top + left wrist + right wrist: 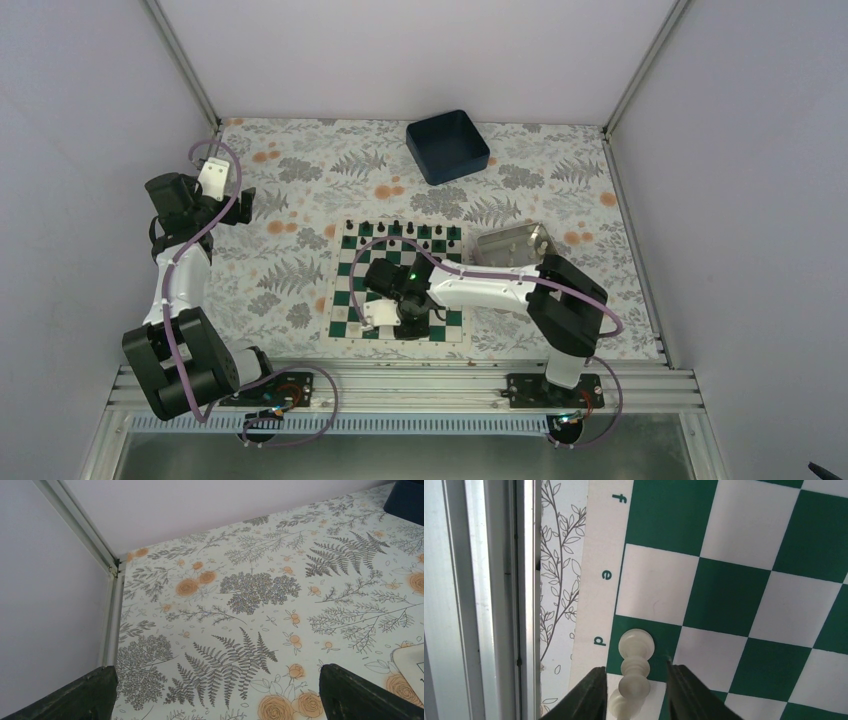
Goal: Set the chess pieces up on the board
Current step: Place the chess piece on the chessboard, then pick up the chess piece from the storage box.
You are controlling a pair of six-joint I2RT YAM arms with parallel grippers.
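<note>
The board (350,300), green and white squares with a cream border, lies in the middle of the table. One white chess piece (636,645) stands upright on the green edge square by the letter d. My right gripper (636,670) hangs over it, open, with a gap showing between each finger and the piece. In the top view the right gripper (400,318) sits over the board's near edge and hides that piece. My left gripper (220,700) is open and empty above the bare floral cloth, far left of the board (240,205).
Black pieces (400,232) line the board's far rows. A silver metal tray (510,245) sits at the board's far right corner. A dark blue bin (447,146) stands at the back. An aluminium rail (484,600) runs along the near table edge.
</note>
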